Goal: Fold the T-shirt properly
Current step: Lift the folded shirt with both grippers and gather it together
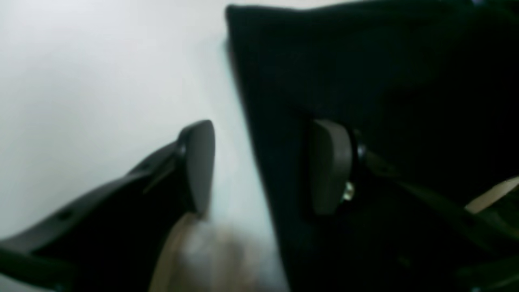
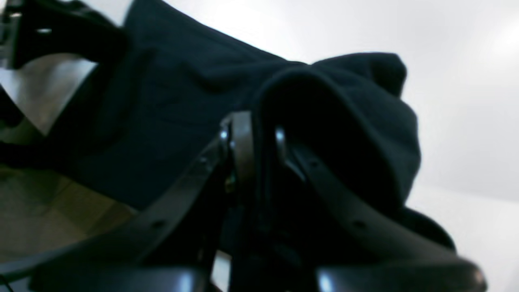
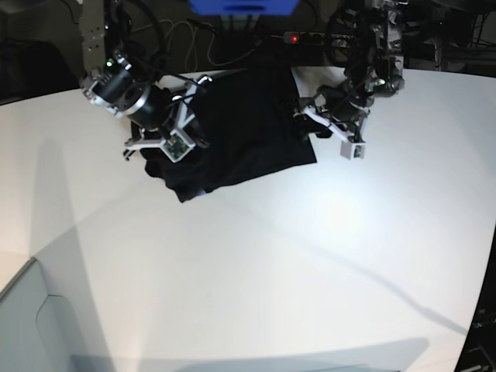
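White and smooth, the broad surface (image 3: 256, 263) carries the large black cloth T-shirt (image 3: 240, 132) near its far edge, partly gathered and rumpled. At the base view's left, the right tool (image 2: 259, 138) is clenched on a bunched fold of the T-shirt, which drapes over its fingers (image 2: 243, 142). At the right, the left tool (image 1: 263, 166) stands released, one pad (image 1: 200, 162) over bare surface, the other (image 1: 328, 162) over the T-shirt's edge.

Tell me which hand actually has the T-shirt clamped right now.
The right hand: its jaws are shut on a bunched fold of the T-shirt. The left hand is open, straddling the shirt's edge.
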Available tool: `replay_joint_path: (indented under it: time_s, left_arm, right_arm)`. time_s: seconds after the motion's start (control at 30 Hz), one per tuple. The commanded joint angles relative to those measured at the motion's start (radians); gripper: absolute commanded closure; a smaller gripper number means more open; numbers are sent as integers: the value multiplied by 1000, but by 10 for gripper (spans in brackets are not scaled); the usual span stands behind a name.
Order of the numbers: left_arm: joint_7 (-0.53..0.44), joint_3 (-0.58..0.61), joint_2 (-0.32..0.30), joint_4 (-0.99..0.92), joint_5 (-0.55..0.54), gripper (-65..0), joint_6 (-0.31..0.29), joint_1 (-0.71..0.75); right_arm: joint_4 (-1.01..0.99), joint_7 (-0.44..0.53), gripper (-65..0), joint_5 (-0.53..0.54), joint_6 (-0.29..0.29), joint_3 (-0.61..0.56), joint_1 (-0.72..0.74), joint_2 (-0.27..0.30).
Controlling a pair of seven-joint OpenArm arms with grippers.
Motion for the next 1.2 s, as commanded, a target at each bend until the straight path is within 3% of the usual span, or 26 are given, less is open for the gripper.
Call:
replay_joint_path:
  time_s: [0.0,0.3,0.53,0.77,0.97,1.03,1.17]
  left_arm:
    - [17,6,-3,-4,1,-356,5,-4]
    - [25,9,-7,-8,-4,-355,7,-15]
    - [26,9,-8,-8,-5,-355,7,-12]
    - [26,9,-11,-7,-5,-355,7,-12]
    - [26,8,-23,-5,-5,-355,7,-10]
    - [26,8,-31,-5,-5,-355,7,-10]
    - [26,8,-34,-5,-5,-357,7,-10]
  right_arm:
    - [19,24,0,18,1,-15,14,-1]
    - [15,23,0,18,3,-210,56,-2]
    - [-115,30,0,20,3,-372,177,-9]
    - [-218,29,-1,20,6,-421,251,-88]
    - [-279,26,-2,20,7,-446,309,-88]
    - [-276,26,-34,20,7,-447,310,-88]
    - [-270,23,-188,20,9,-447,310,-88]
